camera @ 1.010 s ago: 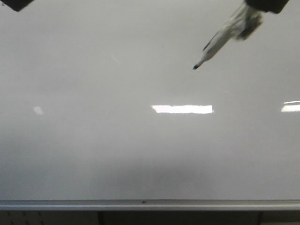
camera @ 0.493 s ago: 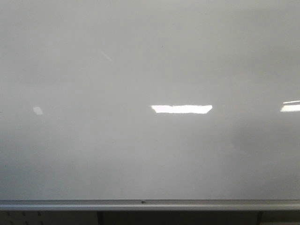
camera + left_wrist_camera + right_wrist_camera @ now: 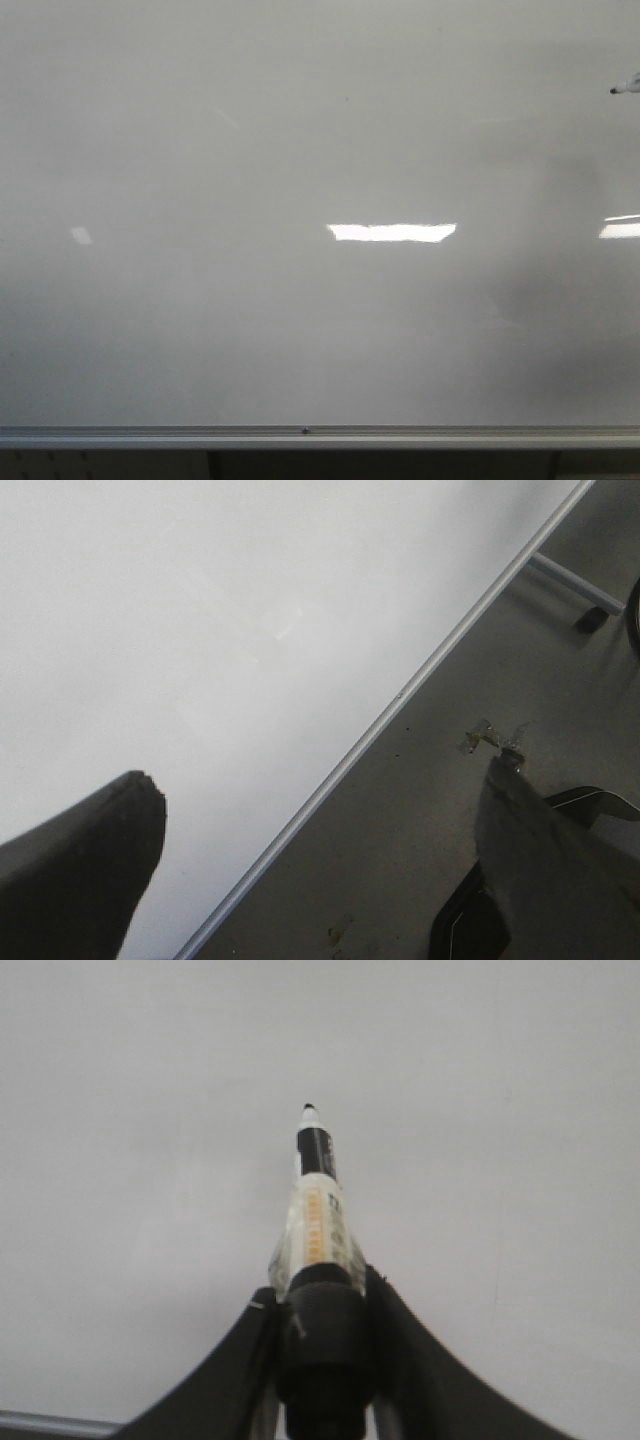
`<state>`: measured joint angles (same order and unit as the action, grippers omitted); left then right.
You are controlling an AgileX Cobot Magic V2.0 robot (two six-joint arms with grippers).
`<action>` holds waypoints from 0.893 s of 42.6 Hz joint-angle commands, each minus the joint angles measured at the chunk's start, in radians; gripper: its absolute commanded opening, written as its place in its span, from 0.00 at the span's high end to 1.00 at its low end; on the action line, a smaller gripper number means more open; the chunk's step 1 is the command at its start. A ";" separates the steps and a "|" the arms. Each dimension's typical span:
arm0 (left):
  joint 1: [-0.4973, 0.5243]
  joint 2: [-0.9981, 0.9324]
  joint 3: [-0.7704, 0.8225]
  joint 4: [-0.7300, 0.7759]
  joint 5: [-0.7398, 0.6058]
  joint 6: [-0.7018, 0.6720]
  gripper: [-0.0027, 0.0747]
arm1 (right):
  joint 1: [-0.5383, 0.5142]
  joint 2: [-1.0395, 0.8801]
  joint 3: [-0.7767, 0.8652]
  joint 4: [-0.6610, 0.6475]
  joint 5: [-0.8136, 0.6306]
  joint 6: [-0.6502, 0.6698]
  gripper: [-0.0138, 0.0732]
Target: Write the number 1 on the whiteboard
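We see no stroke on the large glossy grey-white whiteboard (image 3: 300,150). Right gripper (image 3: 320,1305) is clamped on a white-barrelled black-tipped marker (image 3: 318,1210); its tip shows at the board's upper right edge (image 3: 622,87). Left gripper (image 3: 320,870) has jaws apart, holding nothing, by the board's silver aluminium bottom rail (image 3: 400,695). Board face is bare.

orange print on the marker (image 3: 318,1225) barrel, too blurred to read, no other text
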<state>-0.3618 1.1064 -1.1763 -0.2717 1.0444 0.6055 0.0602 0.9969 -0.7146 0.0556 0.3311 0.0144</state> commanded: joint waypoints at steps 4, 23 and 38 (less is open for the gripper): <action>0.001 -0.020 -0.026 -0.027 -0.071 -0.007 0.18 | -0.007 0.047 -0.030 -0.015 -0.182 -0.014 0.89; 0.001 -0.020 -0.026 -0.027 -0.071 -0.007 0.18 | -0.007 0.130 -0.060 -0.045 -0.305 -0.014 0.89; 0.001 -0.020 -0.026 -0.027 -0.071 -0.007 0.18 | -0.007 0.205 -0.101 -0.056 -0.196 -0.014 0.89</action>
<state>-0.3618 1.1064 -1.1763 -0.2717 1.0287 0.6055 0.0602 1.2114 -0.7788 0.0082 0.1456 0.0120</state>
